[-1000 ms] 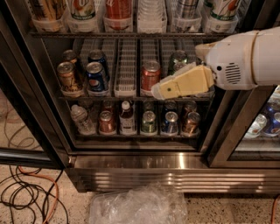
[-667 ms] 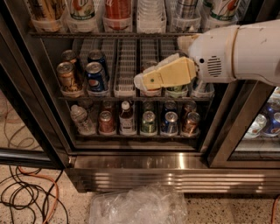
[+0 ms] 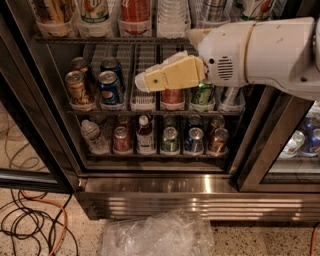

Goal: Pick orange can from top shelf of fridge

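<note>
The fridge (image 3: 165, 184) stands open, with wire racks of cans and bottles. Its top shelf (image 3: 110, 39) runs along the upper edge of the view and holds translucent trays. An orange-red can (image 3: 135, 9) stands in one tray; only its lower body shows, so I cannot confirm it is the orange can. My gripper (image 3: 150, 80), pale yellow on a white arm coming from the right, hangs in front of the middle rack. It is below the top shelf and just right of and below that can. It holds nothing that I can see.
The middle rack holds a gold-brown can (image 3: 79, 90), a blue can (image 3: 110, 87) and a red can (image 3: 172, 96) behind the gripper. The bottom rack holds several cans and bottles. Crumpled plastic (image 3: 160, 235) and cables (image 3: 30, 220) lie on the floor. A glass door (image 3: 270, 145) stands at the right.
My gripper and arm have moved left and upward across the middle rack, closer to the top shelf. Nothing in the fridge has moved.
</note>
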Motion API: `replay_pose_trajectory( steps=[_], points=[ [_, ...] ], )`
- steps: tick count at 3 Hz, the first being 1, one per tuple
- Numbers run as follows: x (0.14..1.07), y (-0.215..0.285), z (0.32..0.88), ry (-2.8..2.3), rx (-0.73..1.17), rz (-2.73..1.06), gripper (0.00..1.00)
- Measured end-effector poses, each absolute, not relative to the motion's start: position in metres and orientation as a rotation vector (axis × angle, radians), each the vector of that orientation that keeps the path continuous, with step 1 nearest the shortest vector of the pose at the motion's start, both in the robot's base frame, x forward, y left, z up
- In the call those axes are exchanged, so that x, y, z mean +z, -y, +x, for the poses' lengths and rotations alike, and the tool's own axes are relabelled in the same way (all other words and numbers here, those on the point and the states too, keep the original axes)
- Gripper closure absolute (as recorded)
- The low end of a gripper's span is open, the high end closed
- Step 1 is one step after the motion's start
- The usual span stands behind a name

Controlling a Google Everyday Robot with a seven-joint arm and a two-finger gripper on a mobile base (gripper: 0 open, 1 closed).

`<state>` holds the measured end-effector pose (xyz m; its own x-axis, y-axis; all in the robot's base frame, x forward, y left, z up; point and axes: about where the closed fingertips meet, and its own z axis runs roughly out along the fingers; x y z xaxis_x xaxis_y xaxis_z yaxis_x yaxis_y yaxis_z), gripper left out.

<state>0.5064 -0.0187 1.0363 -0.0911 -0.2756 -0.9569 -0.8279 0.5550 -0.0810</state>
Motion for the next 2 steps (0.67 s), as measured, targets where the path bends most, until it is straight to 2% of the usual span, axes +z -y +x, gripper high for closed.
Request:
replay_pose_trajectory(
  steps=[2],
  points=[
    [1.0342,0.013,0.503,-1.667,0.582,-0.928,0.0]
  ],
)
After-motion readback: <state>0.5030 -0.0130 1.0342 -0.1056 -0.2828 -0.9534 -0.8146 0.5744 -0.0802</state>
